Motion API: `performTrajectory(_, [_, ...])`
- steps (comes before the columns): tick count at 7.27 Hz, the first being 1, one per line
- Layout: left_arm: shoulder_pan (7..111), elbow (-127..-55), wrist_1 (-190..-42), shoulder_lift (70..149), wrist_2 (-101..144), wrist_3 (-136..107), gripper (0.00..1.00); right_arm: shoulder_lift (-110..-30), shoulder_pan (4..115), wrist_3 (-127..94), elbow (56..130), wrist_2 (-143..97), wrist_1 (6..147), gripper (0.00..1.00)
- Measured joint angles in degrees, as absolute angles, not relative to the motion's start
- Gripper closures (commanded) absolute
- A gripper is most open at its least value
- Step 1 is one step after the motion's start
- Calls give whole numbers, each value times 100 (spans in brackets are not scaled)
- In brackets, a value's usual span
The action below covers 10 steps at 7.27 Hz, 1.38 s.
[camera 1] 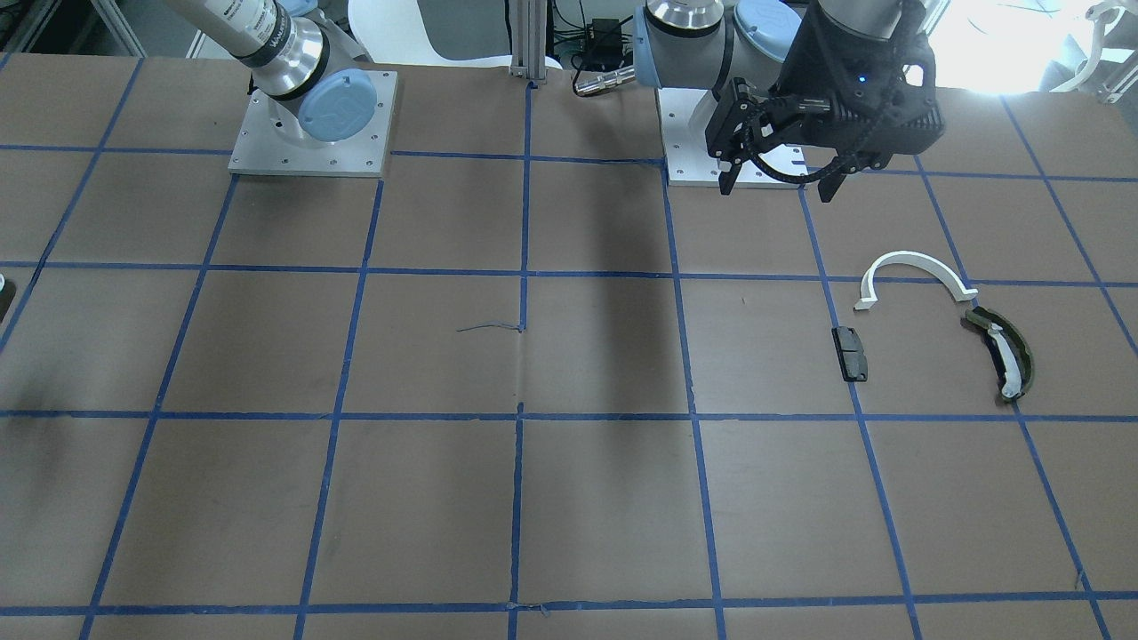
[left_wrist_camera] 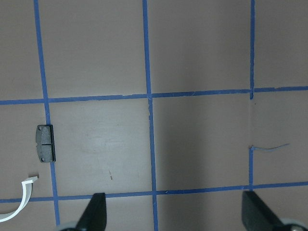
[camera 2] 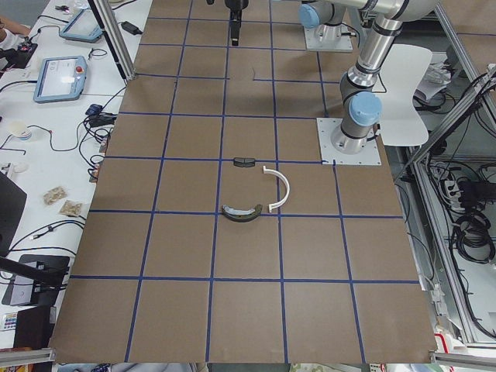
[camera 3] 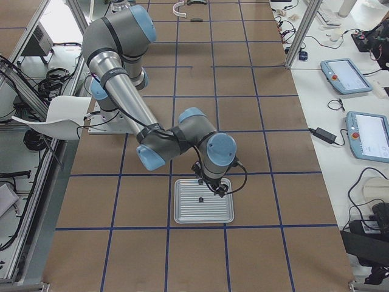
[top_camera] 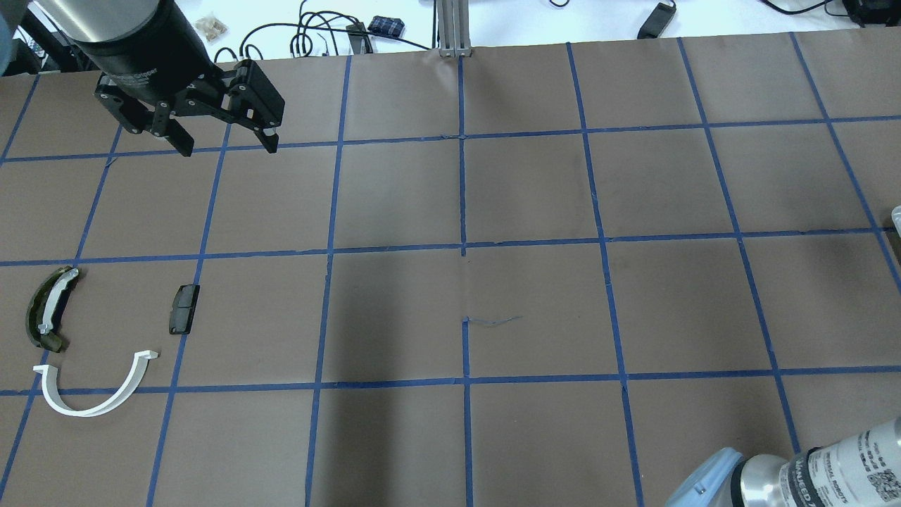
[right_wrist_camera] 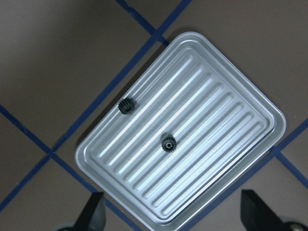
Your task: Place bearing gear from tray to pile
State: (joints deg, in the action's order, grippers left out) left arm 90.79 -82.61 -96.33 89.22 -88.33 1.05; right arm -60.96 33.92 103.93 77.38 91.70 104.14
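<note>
A ribbed metal tray point(right_wrist_camera: 231, 110) holds two small dark bearing gears, one near its left rim point(right_wrist_camera: 127, 105) and one in the middle point(right_wrist_camera: 169, 143). My right gripper point(right_wrist_camera: 174, 214) hovers above the tray, open and empty; the exterior right view shows it over the tray point(camera 3: 203, 213). The pile lies far off on my left: a white half-ring arc point(top_camera: 130, 384), an olive curved shoe point(top_camera: 46, 310) and a black pad point(top_camera: 184, 308). My left gripper point(top_camera: 225, 144) is open and empty, raised beyond the pile.
The brown table carries a blue tape grid. My left arm's base plate point(camera 1: 756, 173) is near the pile, and my right arm's base plate point(camera 1: 311, 133) is along the same table edge. An aluminium post point(top_camera: 454, 28) stands at the far table edge. Cables and teach pendants lie beyond that edge.
</note>
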Motion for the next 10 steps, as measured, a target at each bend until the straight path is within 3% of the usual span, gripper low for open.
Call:
performTrajectory(2, [9079, -8274, -9633, 8915, -8831, 105, 0, -5706, 3106, 10618, 7995, 8847, 11039, 0])
performTrajectory(6, [9079, -8278, -9633, 8912, -8824, 111, 0, -5845, 2960, 9983, 9375, 8340, 12647, 0])
performTrajectory(8, [9079, -8274, -9635, 8912, -8824, 110, 0, -5841, 2968, 9977, 9621, 8297, 12979, 0])
performTrajectory(9, [9079, -8273, -9636, 8912, -8824, 108, 0, -5829, 2970, 9993, 9646, 8291, 13012, 5])
performTrajectory(10, [9079, -8274, -9635, 8912, -8824, 106, 0, -5820, 2970, 10041, 9643, 8288, 13030, 19])
